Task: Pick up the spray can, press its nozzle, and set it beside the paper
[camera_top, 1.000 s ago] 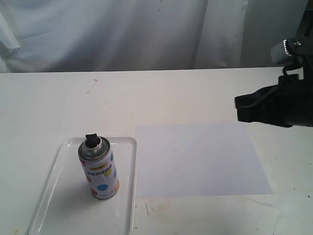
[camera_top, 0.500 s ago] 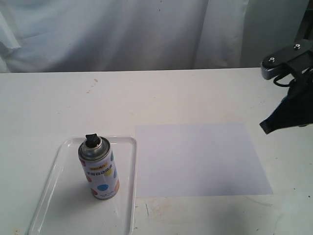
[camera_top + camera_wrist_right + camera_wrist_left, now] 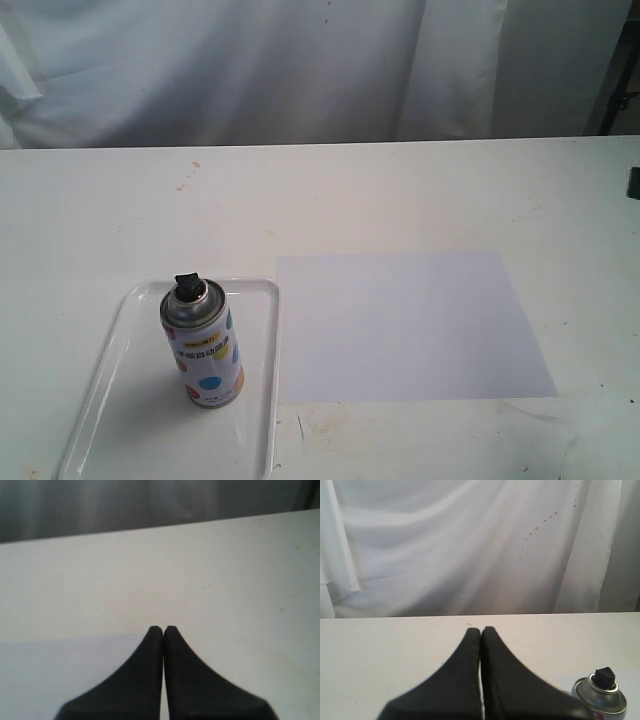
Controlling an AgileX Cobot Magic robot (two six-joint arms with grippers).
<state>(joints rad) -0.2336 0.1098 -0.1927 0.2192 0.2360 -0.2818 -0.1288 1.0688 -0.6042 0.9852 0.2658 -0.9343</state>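
L gripper [image 3: 481, 630]: black fingers pressed together tip to tip, holding nothing; shows only in L wrist view, above the table, left of the paper.
Tray [image 3: 128, 385]: clear plastic rectangular tray w/ rounded corners, flat on table, directly left of the paper. Its right rim runs along the paper's left edge; can't tell if they touch.
Spray can [image 3: 202, 345]: small cylindrical aerosol can w/ silver metal top, white label w/ blue, yellow + red spots and small text. Upright inside tray, left of the paper and apart from it, tray rim betw. them. Stands free of both grippers.
Nozzle [image 3: 186, 285]: small black plastic button atop can's silver dome, uncovered. Also shows in L wrist view, beside the L fingers but apart from them.
Paper [image 3: 410, 325]: flat rectangular sheet of plain white paper, much wider than the can, lying flat on table.
Table [image 3: 350, 200]: white top w/ faint scuffs, under the paper and stretching past it on all sides.
Curtain [image 3: 250, 70]: white cloth hanging behind table, beyond the paper's far edge.
R gripper [image 3: 163, 629]: black fingers closed tip to tip, empty; in R wrist view held above table at the paper's edge.
Dark sliver [image 3: 634, 183]: at the far right of the exterior view, right of the paper, well apart; too little shows to say what it is.
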